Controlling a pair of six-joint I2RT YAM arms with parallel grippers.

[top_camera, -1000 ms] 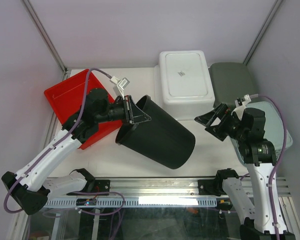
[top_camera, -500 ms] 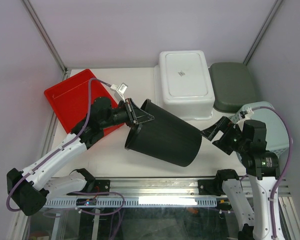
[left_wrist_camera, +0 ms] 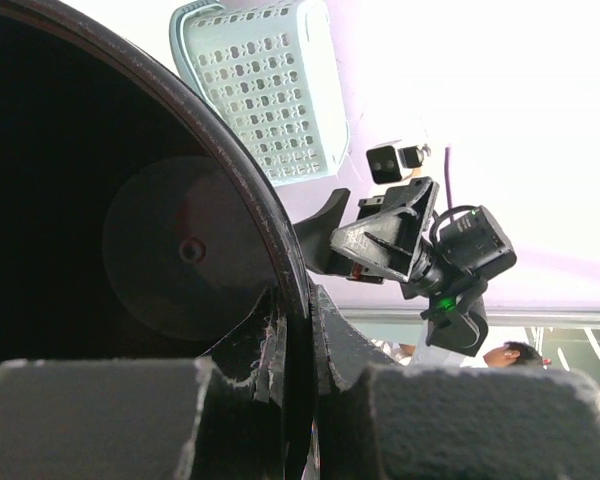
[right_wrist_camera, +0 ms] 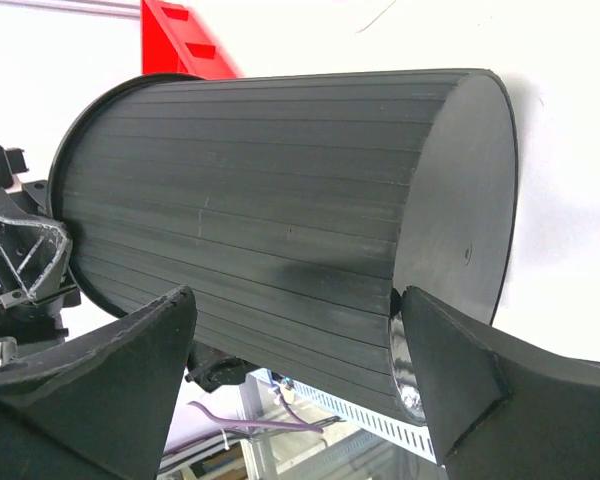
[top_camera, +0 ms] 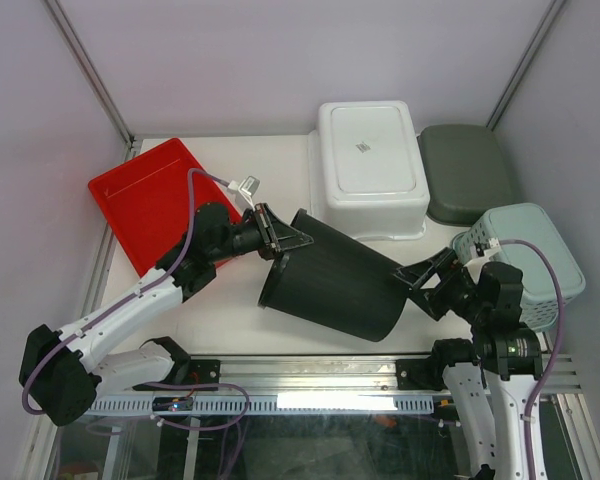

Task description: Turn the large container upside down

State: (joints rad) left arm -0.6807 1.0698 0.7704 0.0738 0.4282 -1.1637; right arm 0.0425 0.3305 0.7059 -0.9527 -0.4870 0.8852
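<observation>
The large container is a black ribbed bin (top_camera: pixel 340 285) lying tilted on its side in the middle of the table, mouth to the left, base to the right. My left gripper (top_camera: pixel 283 240) is shut on its rim (left_wrist_camera: pixel 280 260), one finger inside and one outside. My right gripper (top_camera: pixel 420 280) is open at the bin's base. In the right wrist view the bin (right_wrist_camera: pixel 280 210) fills the frame, and one fingertip (right_wrist_camera: pixel 430 340) touches the edge of the base.
A red tray (top_camera: pixel 145 195) lies at the left. A white tub (top_camera: pixel 370 165) stands upside down at the back, a grey lid (top_camera: pixel 467 175) beside it. A pale green basket (top_camera: pixel 535 260) sits at the right, by my right arm.
My left gripper has carried the bin's rim to the right. My right gripper has dropped down and toward the bin's base, uncovering the green basket.
</observation>
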